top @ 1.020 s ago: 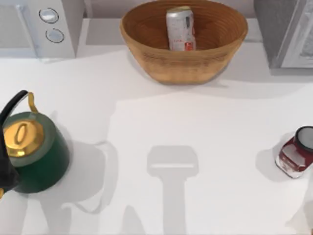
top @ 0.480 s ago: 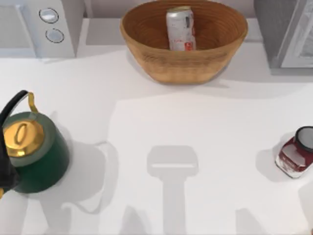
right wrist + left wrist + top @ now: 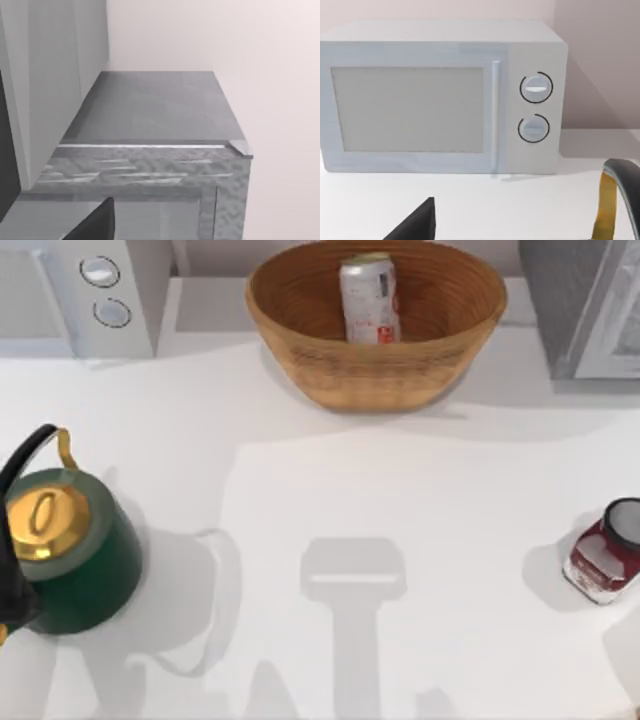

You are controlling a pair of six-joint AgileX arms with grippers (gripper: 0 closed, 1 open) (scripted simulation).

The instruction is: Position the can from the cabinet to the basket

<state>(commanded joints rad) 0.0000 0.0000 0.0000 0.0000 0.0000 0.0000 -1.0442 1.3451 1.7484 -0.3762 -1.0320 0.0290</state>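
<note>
The can (image 3: 369, 298) lies inside the basket (image 3: 290, 335) at top centre, long axis up the frame, cabinet (image 3: 560, 300) upper right; either claw's state I cannot tell

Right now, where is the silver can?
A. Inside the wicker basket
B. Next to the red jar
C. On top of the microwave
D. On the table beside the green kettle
A: in the top view the can lies inside the basket at the back of the table, far from the other objects.
</note>
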